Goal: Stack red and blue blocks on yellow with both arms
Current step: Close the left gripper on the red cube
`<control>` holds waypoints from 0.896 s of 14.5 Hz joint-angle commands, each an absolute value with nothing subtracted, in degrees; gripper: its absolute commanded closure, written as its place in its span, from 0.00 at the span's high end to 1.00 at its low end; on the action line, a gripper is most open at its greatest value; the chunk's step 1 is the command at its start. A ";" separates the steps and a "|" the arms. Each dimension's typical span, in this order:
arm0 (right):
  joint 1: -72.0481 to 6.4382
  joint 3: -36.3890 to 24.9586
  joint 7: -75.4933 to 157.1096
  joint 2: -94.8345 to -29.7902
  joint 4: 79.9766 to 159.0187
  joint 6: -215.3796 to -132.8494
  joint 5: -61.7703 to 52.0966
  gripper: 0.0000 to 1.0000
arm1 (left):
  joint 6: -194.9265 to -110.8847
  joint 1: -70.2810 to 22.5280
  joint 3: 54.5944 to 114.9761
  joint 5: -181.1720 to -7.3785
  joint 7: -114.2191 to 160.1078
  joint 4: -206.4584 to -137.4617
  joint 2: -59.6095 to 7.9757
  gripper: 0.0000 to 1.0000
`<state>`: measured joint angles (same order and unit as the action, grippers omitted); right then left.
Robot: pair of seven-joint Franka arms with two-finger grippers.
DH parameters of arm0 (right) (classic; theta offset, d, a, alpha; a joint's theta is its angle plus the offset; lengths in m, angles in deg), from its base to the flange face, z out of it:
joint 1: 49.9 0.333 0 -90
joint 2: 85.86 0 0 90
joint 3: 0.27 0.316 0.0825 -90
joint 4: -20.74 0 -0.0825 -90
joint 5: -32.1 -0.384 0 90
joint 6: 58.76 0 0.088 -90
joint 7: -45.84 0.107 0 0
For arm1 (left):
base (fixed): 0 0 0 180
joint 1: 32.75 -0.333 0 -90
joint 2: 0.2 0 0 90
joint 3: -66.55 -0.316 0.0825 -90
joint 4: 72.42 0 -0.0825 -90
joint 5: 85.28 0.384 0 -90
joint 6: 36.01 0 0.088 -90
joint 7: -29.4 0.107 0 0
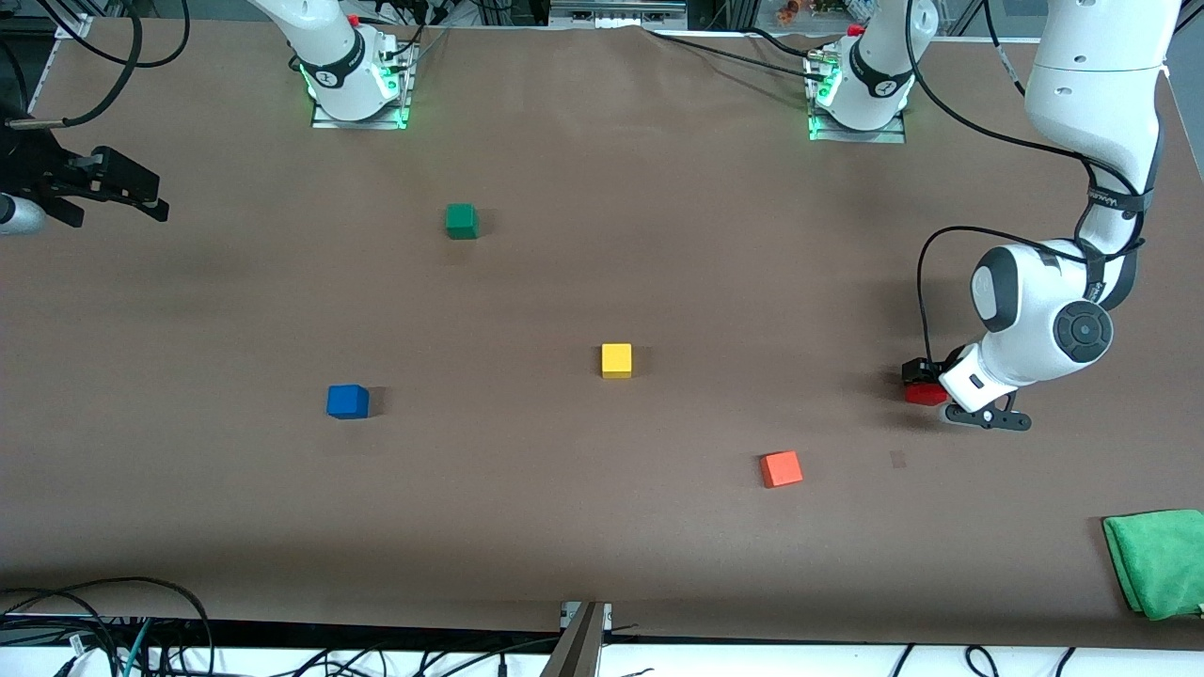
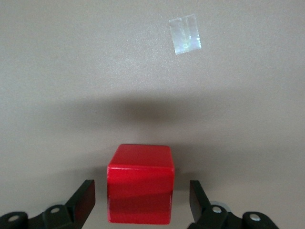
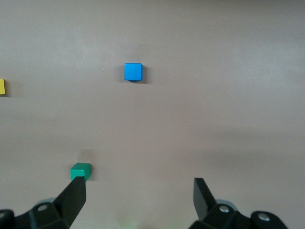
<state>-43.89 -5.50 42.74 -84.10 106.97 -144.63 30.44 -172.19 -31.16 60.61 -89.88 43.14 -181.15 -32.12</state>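
The red block [image 1: 926,395] [image 2: 139,191] rests on the table toward the left arm's end. My left gripper [image 1: 926,384] [image 2: 142,188] is down around it, open, with a narrow gap between each finger and the block's sides. The yellow block [image 1: 616,360] [image 3: 2,87] sits near the table's middle. The blue block [image 1: 347,401] [image 3: 133,71] lies toward the right arm's end, slightly nearer the front camera than the yellow one. My right gripper [image 1: 150,199] [image 3: 139,183] waits open and empty above the right arm's end of the table.
A green cube [image 1: 461,221] [image 3: 80,171] sits farther from the front camera than the yellow block. An orange cube [image 1: 781,468] lies nearer the camera, between yellow and red. A green cloth [image 1: 1159,561] lies at the table's corner. A tape patch [image 2: 185,34] marks the table.
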 commanded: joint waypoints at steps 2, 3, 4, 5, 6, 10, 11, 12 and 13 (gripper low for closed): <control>-43.93 -5.54 42.06 -84.28 106.61 -144.10 30.60 1.00 | -171.62 -31.34 60.57 -91.08 43.72 -180.71 -31.57 0.68; -43.93 -5.54 42.06 -84.28 106.61 -144.10 30.69 1.00 | -171.62 -31.34 60.57 -91.08 43.55 -180.62 -31.57 0.56; -43.93 -5.54 42.06 -84.28 106.61 -144.10 30.69 1.00 | -171.62 -31.26 60.57 -91.08 43.37 -180.62 -31.57 0.44; -43.93 -5.54 42.06 -84.28 106.61 -144.10 30.60 1.00 | -171.62 -31.26 60.57 -91.08 43.28 -180.53 -31.57 0.32; -43.93 -5.54 42.06 -84.28 106.61 -144.10 30.69 1.00 | -171.53 -31.26 60.57 -91.08 43.19 -180.53 -31.49 0.17; -43.93 -5.54 42.06 -84.28 106.61 -144.10 30.69 1.00 | -167.87 -30.82 60.57 -91.08 42.05 -178.69 -29.38 0.00; -43.93 -5.54 42.06 -84.28 106.61 -144.10 30.69 1.00 | -163.49 -30.73 60.57 -91.00 41.36 -176.60 -28.51 0.00; -43.93 -5.54 42.06 -84.28 106.61 -144.10 30.69 1.00 | -157.71 -30.73 60.66 -90.82 40.30 -173.88 -28.06 0.00; -43.93 -5.54 42.06 -84.28 106.61 -144.10 30.69 1.00 | -152.60 -30.56 60.83 -90.73 39.16 -170.98 -27.88 0.00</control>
